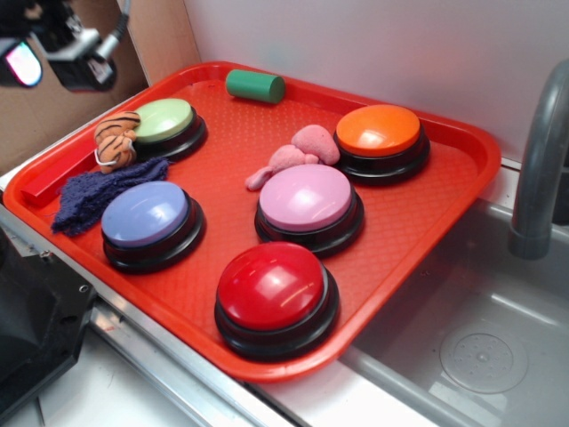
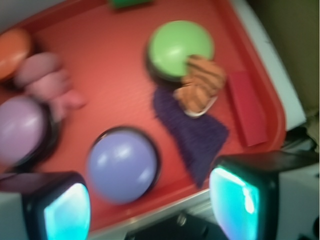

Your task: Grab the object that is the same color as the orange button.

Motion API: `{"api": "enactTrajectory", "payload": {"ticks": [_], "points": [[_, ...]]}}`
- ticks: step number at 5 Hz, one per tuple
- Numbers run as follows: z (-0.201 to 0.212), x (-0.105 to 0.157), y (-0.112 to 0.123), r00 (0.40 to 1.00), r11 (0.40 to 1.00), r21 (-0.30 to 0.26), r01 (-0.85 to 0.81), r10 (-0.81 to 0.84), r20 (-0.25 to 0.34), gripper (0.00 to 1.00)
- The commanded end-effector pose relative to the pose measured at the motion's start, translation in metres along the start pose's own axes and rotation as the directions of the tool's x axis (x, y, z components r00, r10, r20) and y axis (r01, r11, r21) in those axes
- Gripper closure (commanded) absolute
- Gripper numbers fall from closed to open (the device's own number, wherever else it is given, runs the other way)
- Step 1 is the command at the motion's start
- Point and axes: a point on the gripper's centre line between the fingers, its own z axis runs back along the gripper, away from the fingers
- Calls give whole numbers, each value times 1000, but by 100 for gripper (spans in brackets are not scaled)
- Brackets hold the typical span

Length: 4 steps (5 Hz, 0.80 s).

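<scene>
Overall, the gripper (image 1: 44, 53) hung high at the far left of the exterior view, above the tray's (image 1: 462, 178) left corner and clear of everything on it. In the wrist view its two fingers (image 2: 65, 210) stood wide apart with nothing between them — released, holding nothing.

Below and slightly right of the gripper lay the striped orange plush (image 1: 116, 140), on the tray's left side. It leaned against the near-left edge of the green button (image 1: 164, 121), with the dark blue cloth (image 1: 107, 191) touching it on the near side and the red bar (image 1: 53, 182) just beside it along the tray rim. The wrist view, though blurred, placed the plush ahead of the fingers and toward the right-hand one; its long axis appeared to run obliquely to the line between them, but this could not be fixed with confidence.

Further right stood the lilac-blue button (image 1: 147, 215), the red button (image 1: 272, 286), the pink button (image 1: 307, 198) with a pink plush lump (image 1: 298, 153) behind it, and the orange button (image 1: 379, 130) at far right — well apart from the plush. A green cylinder (image 1: 255, 85) lay at the back.

Judgement: the grasp was not yet begun; the descent would need a shift toward the plush, avoiding the green button and cloth.
</scene>
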Motion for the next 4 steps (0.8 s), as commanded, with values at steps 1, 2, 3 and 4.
{"api": "enactTrajectory", "payload": {"ticks": [1,2,3,4], "points": [[-32,17,26,989,990,35,-138,136,60,0],[-43,18,32,982,982,55,-181,178,64,0],[-50,18,37,974,973,77,-216,209,85,0],[-57,20,41,968,967,87,-240,232,90,0]]}}
